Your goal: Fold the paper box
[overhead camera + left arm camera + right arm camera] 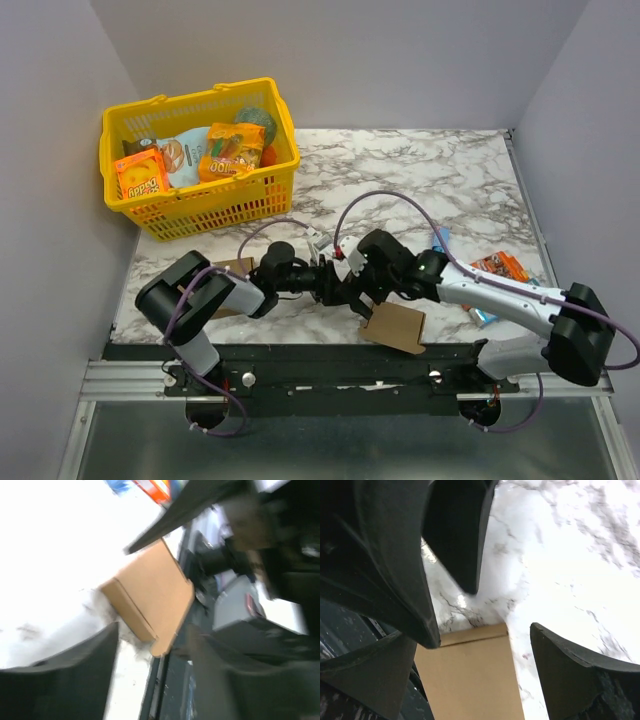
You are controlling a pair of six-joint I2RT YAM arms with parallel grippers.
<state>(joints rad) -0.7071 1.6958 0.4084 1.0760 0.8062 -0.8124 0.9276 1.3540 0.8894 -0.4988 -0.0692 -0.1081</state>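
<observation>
The paper box [396, 327] is a flat brown cardboard piece with a crease and a notched tab. It lies at the table's near edge, partly overhanging it. It also shows in the left wrist view [150, 592] and the right wrist view [467, 680]. My right gripper [368, 300] is open just above the box's far edge, and its jaws [484, 634] straddle the creased flap without touching it. My left gripper [338, 287] is open and empty beside the right one, pointing at the box [152, 630].
A yellow basket [130, 205] of snack packs stands at the back left. A second brown cardboard piece [237, 267] lies partly under the left arm. An orange packet [499, 265] and a blue packet [441, 238] lie at the right. The two arms nearly touch.
</observation>
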